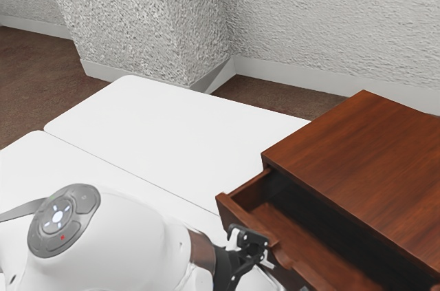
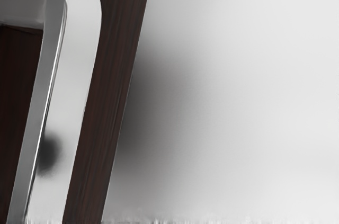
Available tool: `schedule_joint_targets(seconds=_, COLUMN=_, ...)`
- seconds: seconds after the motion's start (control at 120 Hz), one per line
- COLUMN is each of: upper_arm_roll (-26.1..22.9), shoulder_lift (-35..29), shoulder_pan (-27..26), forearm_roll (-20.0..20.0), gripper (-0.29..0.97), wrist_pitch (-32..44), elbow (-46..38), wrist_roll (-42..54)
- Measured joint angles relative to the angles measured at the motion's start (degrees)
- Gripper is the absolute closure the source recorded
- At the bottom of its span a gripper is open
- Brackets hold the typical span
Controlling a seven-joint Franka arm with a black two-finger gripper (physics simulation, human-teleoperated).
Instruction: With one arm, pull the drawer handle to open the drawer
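- Right, the drawer (image 1: pixel 289 236) stands partway out of the dark wooden cabinet (image 1: pixel 371 160) at the exterior view's lower right. A dark gap shows behind its front panel (image 1: pixel 237 210), so I judge the opening begun but not finished.
- My gripper (image 1: pixel 249 244) sits close against that front panel, on the side facing the arm. That is the sensible place to be, since a pull from there runs straight out along the drawer's travel.
- In the wrist view the chrome handle (image 2: pixel 50 102) passes right by the camera, standing proud of the dark wood, with the white table (image 2: pixel 238 102) beyond it. That closeness tells me the hand is at the handle.
- Whether the gripper is clamped on the handle or merely beside it, I cannot tell from either view.
- The arm (image 1: pixel 103 243) comes in low from the exterior view's left, roughly in line with the drawer, which suits a straight draw toward itself.
- The cabinet appears to rest on the table's right part. A skewed pull could, I reckon, bind the drawer or drag the whole cabinet.
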Motion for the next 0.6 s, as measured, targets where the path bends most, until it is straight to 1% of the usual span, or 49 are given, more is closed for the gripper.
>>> schedule_joint_targets(seconds=0.333, upper_arm_roll=0.0, shoulder_lift=-2.7, shoulder_pan=-1.0, forearm_roll=-1.4, gripper=-0.01, wrist_pitch=-0.8, elbow=-1.9, wrist_roll=-1.2)
schedule_joint_targets(seconds=0.6, upper_arm_roll=0.0, shoulder_lift=-3.1, shoulder_pan=-2.2, forearm_roll=-1.8, gripper=0.00, wrist_pitch=-1.0, elbow=-2.0, wrist_roll=-2.1)
